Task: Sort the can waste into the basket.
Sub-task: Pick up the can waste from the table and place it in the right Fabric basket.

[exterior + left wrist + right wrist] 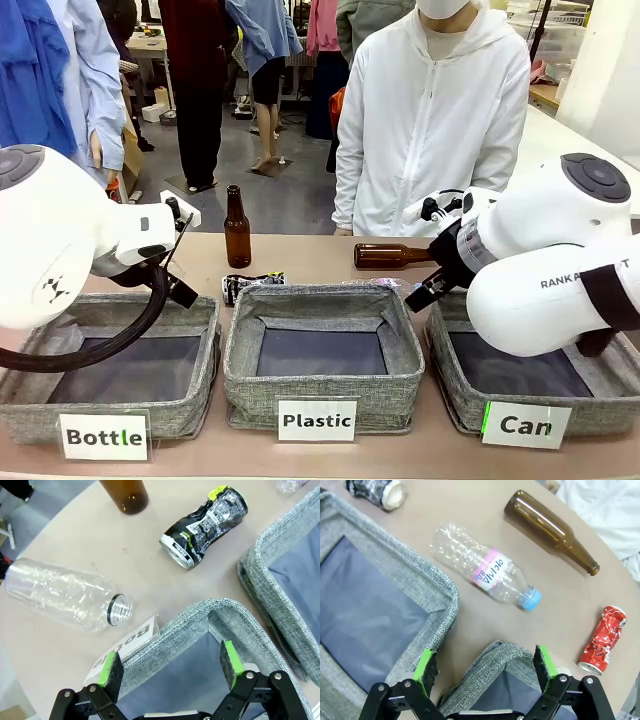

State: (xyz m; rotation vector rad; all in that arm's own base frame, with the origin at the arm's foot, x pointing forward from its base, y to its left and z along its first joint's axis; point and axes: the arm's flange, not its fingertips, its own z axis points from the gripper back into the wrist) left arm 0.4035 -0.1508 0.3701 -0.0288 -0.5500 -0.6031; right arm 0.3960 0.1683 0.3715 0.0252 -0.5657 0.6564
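The dark blue-black can [205, 525], crushed, lies on the table beyond the Bottle basket's corner; it also lies behind the Plastic basket as the dark can [252, 285]. The red can [600, 640] lies on the table to the right of my right gripper. The Can basket [470, 405] stands at front right; a corner of the Can basket [502, 652] is just under my right gripper [485, 665], which is open with nothing in it. My left gripper [170, 662] is open and holds nothing, hovering over the Bottle basket's corner [215, 615].
A clear plastic bottle [65, 600] lies left of the Bottle basket. Another clear bottle with a pink label [485, 572] and a lying brown bottle [550, 530] are between the Plastic basket [320, 385] and the person. An upright brown bottle [237, 228] stands far left of centre.
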